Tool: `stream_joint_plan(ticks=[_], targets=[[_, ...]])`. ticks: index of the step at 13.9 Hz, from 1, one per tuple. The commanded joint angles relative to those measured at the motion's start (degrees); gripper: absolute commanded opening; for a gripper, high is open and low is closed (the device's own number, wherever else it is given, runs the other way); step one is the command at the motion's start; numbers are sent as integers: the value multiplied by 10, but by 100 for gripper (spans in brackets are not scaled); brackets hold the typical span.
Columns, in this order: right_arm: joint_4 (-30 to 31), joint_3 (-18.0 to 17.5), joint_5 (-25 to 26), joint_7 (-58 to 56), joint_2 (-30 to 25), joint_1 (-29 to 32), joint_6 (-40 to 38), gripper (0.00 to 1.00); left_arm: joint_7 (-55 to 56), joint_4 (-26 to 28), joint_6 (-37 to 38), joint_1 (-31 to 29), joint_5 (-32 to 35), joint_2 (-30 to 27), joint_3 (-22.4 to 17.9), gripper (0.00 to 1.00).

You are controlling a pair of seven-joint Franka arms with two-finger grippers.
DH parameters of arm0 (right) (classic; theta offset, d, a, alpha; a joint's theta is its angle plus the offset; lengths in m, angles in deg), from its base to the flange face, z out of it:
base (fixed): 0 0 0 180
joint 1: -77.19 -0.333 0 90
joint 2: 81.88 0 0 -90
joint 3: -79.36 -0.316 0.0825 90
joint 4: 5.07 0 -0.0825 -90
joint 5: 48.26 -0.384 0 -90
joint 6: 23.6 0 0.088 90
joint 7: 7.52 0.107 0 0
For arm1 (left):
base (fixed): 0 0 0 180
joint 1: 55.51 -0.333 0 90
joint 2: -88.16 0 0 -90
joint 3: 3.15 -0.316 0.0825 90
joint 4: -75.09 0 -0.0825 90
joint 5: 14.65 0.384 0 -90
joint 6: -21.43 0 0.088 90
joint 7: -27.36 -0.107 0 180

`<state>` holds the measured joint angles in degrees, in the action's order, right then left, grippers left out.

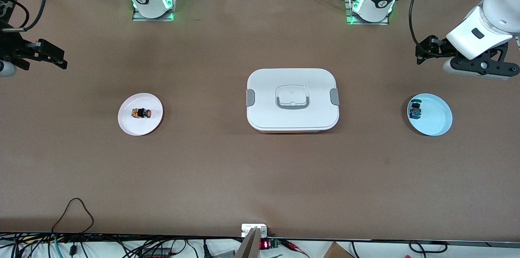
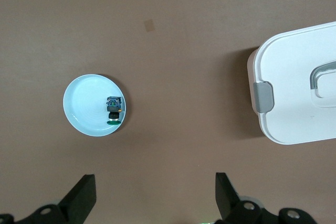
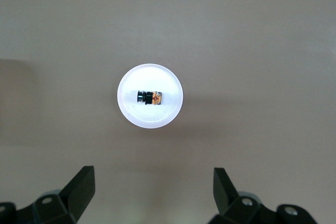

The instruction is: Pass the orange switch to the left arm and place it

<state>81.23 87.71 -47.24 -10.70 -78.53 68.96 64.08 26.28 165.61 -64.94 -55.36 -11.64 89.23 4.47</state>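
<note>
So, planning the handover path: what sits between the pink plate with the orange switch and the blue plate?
In the front view, the box stands on the table between the pink plate, carrying the orange switch, and the blue plate.

Pink plate – blue plate w/ blue-teal switch.

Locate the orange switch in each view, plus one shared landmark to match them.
Front view: orange switch lies on the pink plate, toward the right arm's end of the table.
Left wrist view: not in it.
Right wrist view: at centre.
Shared landmark: that plate, ringing the switch in both.
</note>
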Motion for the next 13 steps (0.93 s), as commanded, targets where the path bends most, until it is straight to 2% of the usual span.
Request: stream_joint_plan(ticks=[1, 6, 10, 13], targets=[[-10, -3, -2, 5, 0, 3, -24, 100, -11, -18, 9, -3, -9, 8, 0, 100], [-11, -4, -3, 7, 4, 1, -21, 100, -11, -18, 9, -3, -9, 8, -1, 100], [-5, -4, -2, 5, 12, 3, -56, 100, -11, -18, 9, -3, -9, 8, 0, 100], [-9, -4, 5, 6, 15, -1, -35, 100, -11, -18, 9, -3, -9, 8, 0, 100]])
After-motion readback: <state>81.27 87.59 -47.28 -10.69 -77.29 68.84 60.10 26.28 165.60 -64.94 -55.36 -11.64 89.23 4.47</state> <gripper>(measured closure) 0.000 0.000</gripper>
